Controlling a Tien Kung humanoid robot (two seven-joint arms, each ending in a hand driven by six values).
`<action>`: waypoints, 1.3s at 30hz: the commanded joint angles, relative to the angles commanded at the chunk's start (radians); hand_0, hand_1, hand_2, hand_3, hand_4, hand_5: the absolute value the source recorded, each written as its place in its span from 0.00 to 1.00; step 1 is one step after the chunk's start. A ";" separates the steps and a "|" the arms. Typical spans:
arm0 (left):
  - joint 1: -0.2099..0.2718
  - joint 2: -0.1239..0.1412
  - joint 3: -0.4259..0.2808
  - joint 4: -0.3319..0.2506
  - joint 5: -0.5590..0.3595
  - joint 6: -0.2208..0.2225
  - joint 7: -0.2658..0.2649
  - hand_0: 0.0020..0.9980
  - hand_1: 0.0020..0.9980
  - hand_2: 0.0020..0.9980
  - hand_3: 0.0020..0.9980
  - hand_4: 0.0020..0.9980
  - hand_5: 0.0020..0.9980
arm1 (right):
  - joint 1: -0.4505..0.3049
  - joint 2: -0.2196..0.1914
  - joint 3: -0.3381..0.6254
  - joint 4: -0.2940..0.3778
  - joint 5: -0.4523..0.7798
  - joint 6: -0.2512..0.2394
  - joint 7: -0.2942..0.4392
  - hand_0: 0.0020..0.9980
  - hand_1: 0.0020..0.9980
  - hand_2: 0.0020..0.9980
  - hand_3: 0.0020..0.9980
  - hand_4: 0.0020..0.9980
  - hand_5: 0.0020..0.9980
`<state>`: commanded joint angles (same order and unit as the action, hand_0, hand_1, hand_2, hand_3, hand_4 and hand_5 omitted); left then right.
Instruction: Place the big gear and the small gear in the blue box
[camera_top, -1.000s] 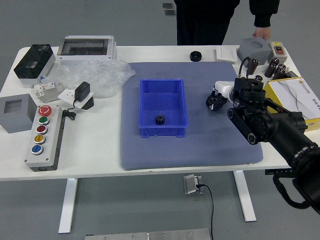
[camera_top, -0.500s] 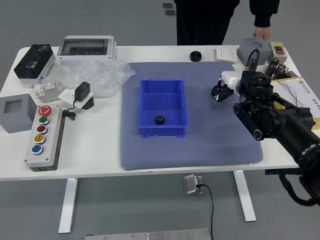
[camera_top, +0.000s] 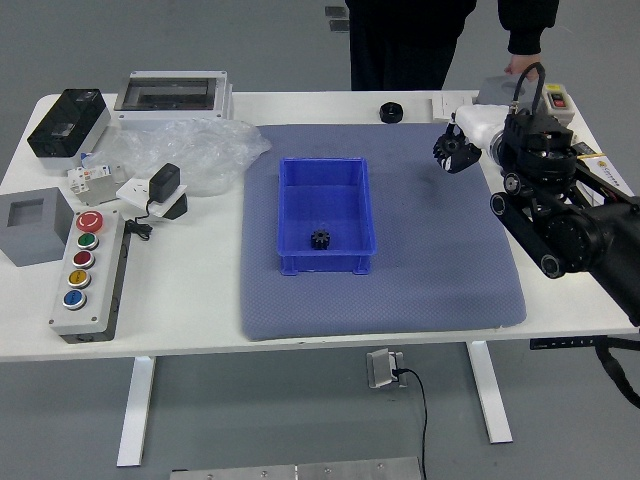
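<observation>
The step in hand looks to be carrying the big gear (camera_top: 391, 112), which sits in the right hand (camera_top: 458, 150) above the table, to the blue box. Whether that hand is clenched or released I cannot tell; only the small gear lies apart from it. Best to carry it left and inward at a safe height, settle squarely above the box, then lower straight down and let go, since a sideways brush could send the gear skidding. Check that the gear is free before swinging back.

The blue box (camera_top: 325, 262) waits left of the hand and nearer the robot, with the small gear (camera_top: 320, 239) already inside, toward its near wall. The farther part of the floor gives the better landing, and the load should clear the walls before it comes over.

Just beyond the hand lies a white card (camera_top: 452, 100), which a low sweep might catch. Farther out and to the right, a person's hand (camera_top: 522, 66) reaches down by a grey block (camera_top: 497, 92); the forearm should keep off that side. Well to the left lie a clear plastic bag (camera_top: 190, 155) and a push-button panel (camera_top: 90, 270), both outside the path.
</observation>
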<state>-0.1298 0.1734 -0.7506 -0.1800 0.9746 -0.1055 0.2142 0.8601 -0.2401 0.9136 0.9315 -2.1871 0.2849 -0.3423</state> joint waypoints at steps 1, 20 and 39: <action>0.000 0.000 0.000 0.000 0.000 0.000 0.000 0.82 0.83 0.83 0.81 0.54 0.12 | -0.002 0.001 -0.003 0.028 0.001 0.002 -0.002 0.55 0.44 0.49 0.57 0.59 0.18; 0.000 -0.004 0.011 0.000 0.005 -0.003 0.004 0.82 0.83 0.83 0.81 0.53 0.12 | -0.066 0.161 -0.095 0.312 0.054 0.010 -0.002 0.55 0.45 0.50 0.61 0.54 0.23; -0.001 -0.005 0.011 0.000 0.009 -0.004 0.004 0.82 0.83 0.83 0.81 0.53 0.12 | -0.068 0.154 -0.070 0.272 0.098 0.090 0.009 0.73 0.69 0.82 1.00 0.88 0.50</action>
<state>-0.1310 0.1684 -0.7399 -0.1800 0.9837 -0.1091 0.2181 0.7922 -0.0860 0.8438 1.2033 -2.0891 0.3752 -0.3331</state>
